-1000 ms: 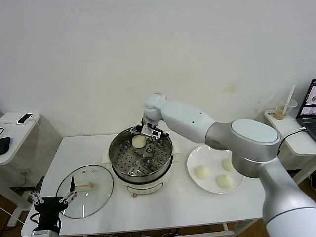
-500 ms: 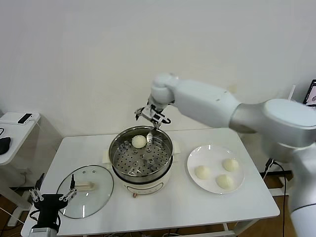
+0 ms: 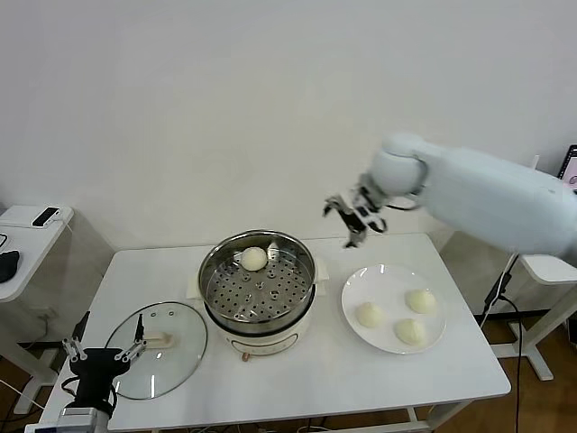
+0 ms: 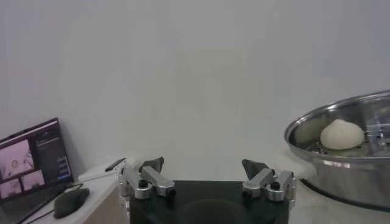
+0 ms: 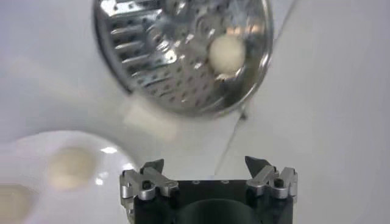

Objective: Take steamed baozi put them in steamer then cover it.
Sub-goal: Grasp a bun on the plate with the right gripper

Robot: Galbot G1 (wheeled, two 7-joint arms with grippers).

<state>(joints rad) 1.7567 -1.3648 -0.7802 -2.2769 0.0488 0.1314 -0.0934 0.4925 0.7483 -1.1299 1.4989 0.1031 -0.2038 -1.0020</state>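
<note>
The steel steamer (image 3: 209, 271) stands mid-table on its white pot base, with one baozi (image 3: 254, 259) lying at its far side. Three more baozi (image 3: 369, 314) rest on a white plate (image 3: 379, 272) to the right. My right gripper (image 3: 353, 216) hangs open and empty in the air, between the steamer and the plate and toward the wall; its wrist view looks down on the steamer (image 5: 170, 55), that baozi (image 5: 227, 50) and the right gripper (image 5: 205, 163). The glass cover (image 3: 176, 320) lies flat at front left. Just in front of it, my left gripper (image 3: 104, 354) waits open and empty, the left gripper (image 4: 203, 164) facing the wall.
A low side table at far left holds a phone (image 3: 45, 216) and a mouse (image 3: 7, 264). Another side table at far right carries a cup with a straw (image 3: 518, 203) and a laptop (image 3: 568, 185). The wall runs close behind the table.
My right gripper has lifted out of the steamer and swung right toward the plate, leaving the baozi in the steamer. The left arm has barely shifted.
</note>
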